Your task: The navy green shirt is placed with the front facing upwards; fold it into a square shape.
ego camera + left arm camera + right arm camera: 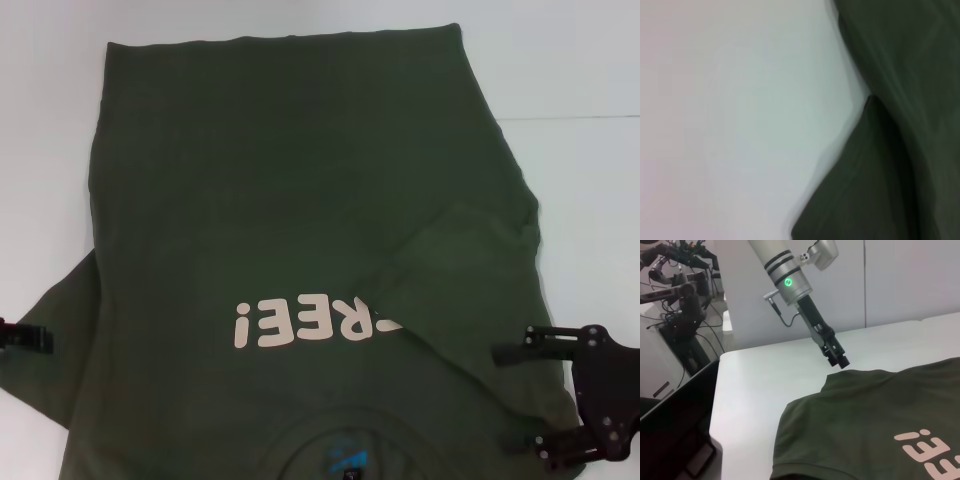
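Note:
The navy green shirt (290, 180) lies flat on the white table (50, 150) with its collar and teal label (345, 460) nearest me. The pale letters (310, 325) face up. One sleeve (470, 250) is folded in over the chest on the right, and the other sleeve (50, 330) lies spread out at the left. My right gripper (520, 398) is open beside the shirt's right shoulder edge, with nothing held. My left gripper (837, 357) hangs just off the spread sleeve's edge (840, 375). The left wrist view shows only shirt cloth (900, 150) and bare table.
A seam (570, 118) crosses the table at the far right. The right wrist view shows the table's side edge (715, 405) dropping to a dark floor. Other robot arms and cables (680, 285) stand beyond that edge.

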Available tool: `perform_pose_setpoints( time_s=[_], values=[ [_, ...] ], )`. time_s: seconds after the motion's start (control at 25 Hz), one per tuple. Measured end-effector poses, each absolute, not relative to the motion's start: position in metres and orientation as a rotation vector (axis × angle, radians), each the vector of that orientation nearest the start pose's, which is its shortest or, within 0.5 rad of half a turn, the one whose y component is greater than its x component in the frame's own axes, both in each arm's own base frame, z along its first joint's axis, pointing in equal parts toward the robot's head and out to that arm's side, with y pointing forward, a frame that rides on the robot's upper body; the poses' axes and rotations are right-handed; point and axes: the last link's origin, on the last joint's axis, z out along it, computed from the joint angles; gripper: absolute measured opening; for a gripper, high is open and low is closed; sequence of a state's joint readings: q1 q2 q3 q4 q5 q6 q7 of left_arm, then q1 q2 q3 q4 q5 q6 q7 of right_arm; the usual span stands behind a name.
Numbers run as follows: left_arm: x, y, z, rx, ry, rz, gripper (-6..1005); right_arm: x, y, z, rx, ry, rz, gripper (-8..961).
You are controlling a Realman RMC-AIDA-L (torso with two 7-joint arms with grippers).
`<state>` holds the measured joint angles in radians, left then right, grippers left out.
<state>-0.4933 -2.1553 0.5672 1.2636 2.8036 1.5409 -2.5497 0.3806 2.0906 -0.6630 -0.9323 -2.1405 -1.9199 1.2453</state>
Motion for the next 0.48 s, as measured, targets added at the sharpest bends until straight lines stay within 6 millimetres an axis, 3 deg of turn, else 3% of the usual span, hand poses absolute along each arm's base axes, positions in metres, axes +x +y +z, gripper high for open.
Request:
perform_pose_setpoints(
  time_s=[0.48],
  values=[
    [-0.3276, 0.3236, 0.0774, -1.892, -1.722, 0.093, 807, 0.2729, 0.2705, 0.0307, -2.968, 0.299, 0.584, 915]
  ],
)
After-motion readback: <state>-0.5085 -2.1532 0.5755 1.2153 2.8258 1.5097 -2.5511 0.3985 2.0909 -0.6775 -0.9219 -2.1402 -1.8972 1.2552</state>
